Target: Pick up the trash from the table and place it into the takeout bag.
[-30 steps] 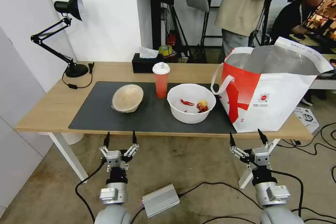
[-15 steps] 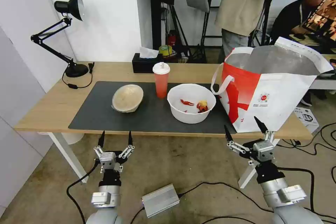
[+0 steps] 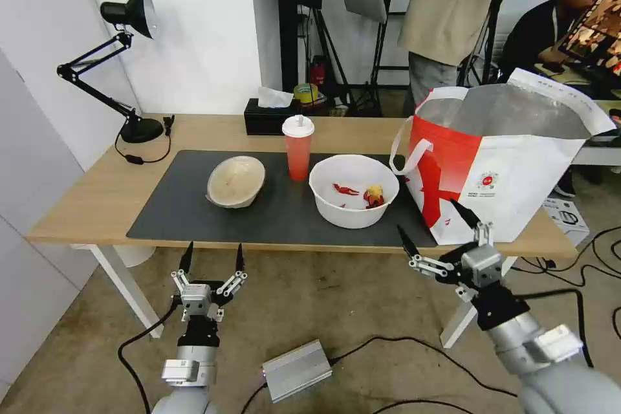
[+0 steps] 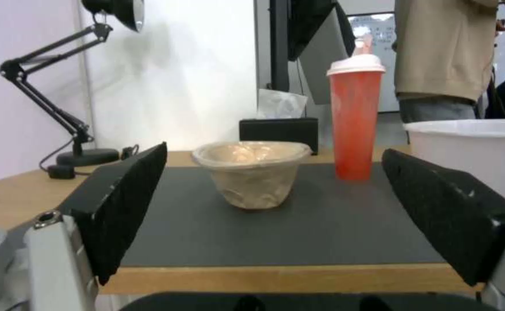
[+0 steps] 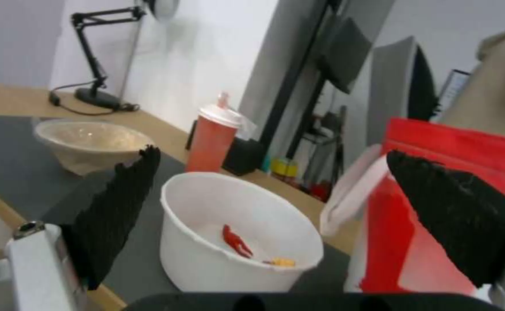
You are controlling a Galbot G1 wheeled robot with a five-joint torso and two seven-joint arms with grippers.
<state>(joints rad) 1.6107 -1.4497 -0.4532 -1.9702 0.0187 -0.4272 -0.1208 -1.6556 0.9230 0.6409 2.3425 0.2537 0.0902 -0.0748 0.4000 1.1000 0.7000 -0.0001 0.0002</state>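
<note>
Hovering in front of the table's [image 3: 97, 200] near edge, right gripper [image 3: 435, 229]: fingers spread wide, holding nothing, tilted toward the white bowl [image 3: 353, 191] and the bag's [image 3: 517, 171] lower corner. In the right wrist view the two black fingers [image 5: 120, 207] frame the white bowl [image 5: 235, 233] with the bag's red panel [image 5: 431, 207] beside it.

Left gripper [image 3: 212, 257]: below the table edge on the left, fingers apart and upright, empty, pointing at the beige bowl [image 3: 236, 181]. In the left wrist view its fingers [image 4: 131, 203] bracket the beige bowl [image 4: 251, 172] and the cup [image 4: 354, 116].

Mat [image 3: 174, 207]: dark grey, lying along the table's middle.

Beige bowl: on the mat's left part, upright on its base.

Cup [image 3: 298, 147]: translucent red, white lid, upright at the mat's far edge between the two bowls.

White bowl: on the mat, just right of the cup, red scraps and a yellowish bit inside; near the bag, whose white strap hangs beside its rim.

Bag: upright at the table's right end, mouth open, foil lining showing, red panel facing the bowls.

Tissue box [image 3: 268, 118]: black, behind the cup.

Lamp [image 3: 126, 71]: black, at the far left corner.
</note>
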